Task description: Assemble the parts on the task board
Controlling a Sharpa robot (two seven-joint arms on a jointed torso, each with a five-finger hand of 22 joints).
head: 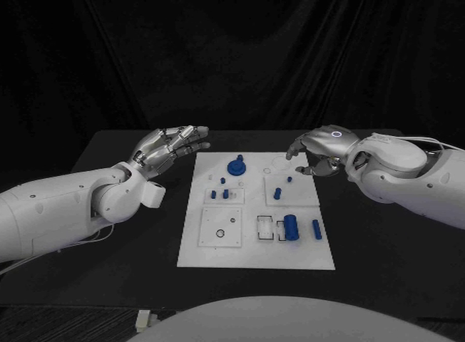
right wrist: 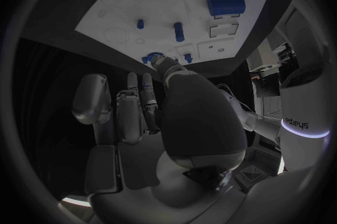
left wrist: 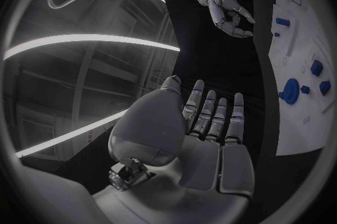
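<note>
The left hand (head: 171, 146) is spread and empty beside the task board (head: 255, 256); the right hand (head: 317, 151) seems curled, holding nothing.

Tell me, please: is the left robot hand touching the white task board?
Apart. In the head view the left robot hand is raised with fingers spread, and a strip of black table shows between it and the task board edge.

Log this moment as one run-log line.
left hand: open, off board's left edge | right hand: fingers curled, holds nothing, over far right corner | task board: blue parts lying untouched
</note>
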